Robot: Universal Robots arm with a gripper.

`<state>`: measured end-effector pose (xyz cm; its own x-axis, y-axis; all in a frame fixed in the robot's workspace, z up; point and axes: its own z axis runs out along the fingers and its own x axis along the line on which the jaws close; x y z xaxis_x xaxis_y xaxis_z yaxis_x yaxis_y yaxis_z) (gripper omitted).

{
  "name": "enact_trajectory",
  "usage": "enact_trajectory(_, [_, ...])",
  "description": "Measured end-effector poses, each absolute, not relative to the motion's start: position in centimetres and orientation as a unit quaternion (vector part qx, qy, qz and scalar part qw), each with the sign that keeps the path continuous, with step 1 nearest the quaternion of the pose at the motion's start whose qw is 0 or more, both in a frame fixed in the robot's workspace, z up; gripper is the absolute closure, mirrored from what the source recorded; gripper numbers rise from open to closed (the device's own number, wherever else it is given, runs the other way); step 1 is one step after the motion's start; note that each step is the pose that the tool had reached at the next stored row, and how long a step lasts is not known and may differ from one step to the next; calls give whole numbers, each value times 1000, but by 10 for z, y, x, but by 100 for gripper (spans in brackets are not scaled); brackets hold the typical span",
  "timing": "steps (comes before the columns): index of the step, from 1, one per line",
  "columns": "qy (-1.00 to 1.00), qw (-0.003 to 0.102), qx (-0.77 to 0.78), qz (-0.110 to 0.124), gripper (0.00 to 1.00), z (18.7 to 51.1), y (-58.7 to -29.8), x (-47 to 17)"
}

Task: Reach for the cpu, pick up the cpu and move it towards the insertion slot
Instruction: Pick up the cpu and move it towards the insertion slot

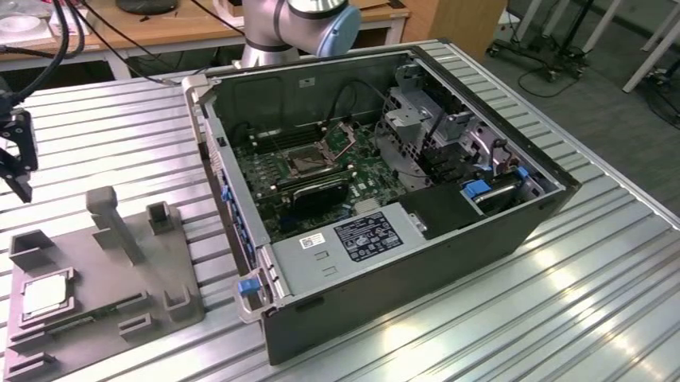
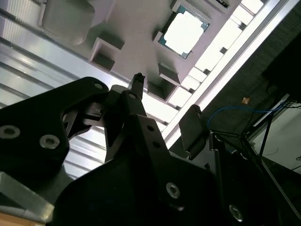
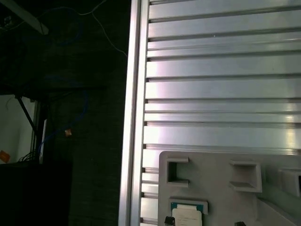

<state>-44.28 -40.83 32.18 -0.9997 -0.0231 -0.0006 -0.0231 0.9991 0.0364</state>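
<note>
The cpu [image 1: 44, 296] lies flat, silvery top up, in a square pocket near the exterior view's left edge of the gray holder tray [image 1: 159, 259]. Nothing is touching it. In both wrist views I see the same chip from above: bright and square in the second wrist view [image 2: 184, 32], and at the frame's edge in the first wrist view [image 3: 187, 217], seated in its pocket with raised gray blocks around it. A long narrow green strip [image 1: 91, 314] rests on the tray just beside the chip. The tray sits on the ribbed aluminium table [image 1: 107, 119]. My gripper [image 1: 16, 171] hangs in the air at the exterior view's left edge, above the table at the tray's far end and clear of the chip. In the second wrist view its two black fingers stand well apart with nothing between them [image 2: 164, 100], so the pincer is wide and holding nothing. Well off towards the exterior view's right stands the opened computer case [image 1: 425, 263] on its side. Inside it is the green motherboard [image 1: 351, 151], and on that the insertion slot [image 1: 308, 163], a dark square in a silver frame, far from both chip and gripper.
</note>
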Motion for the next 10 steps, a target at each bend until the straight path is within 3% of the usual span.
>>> enact_trajectory(10, [1000,0,-12,18,42,317,-413,-443])
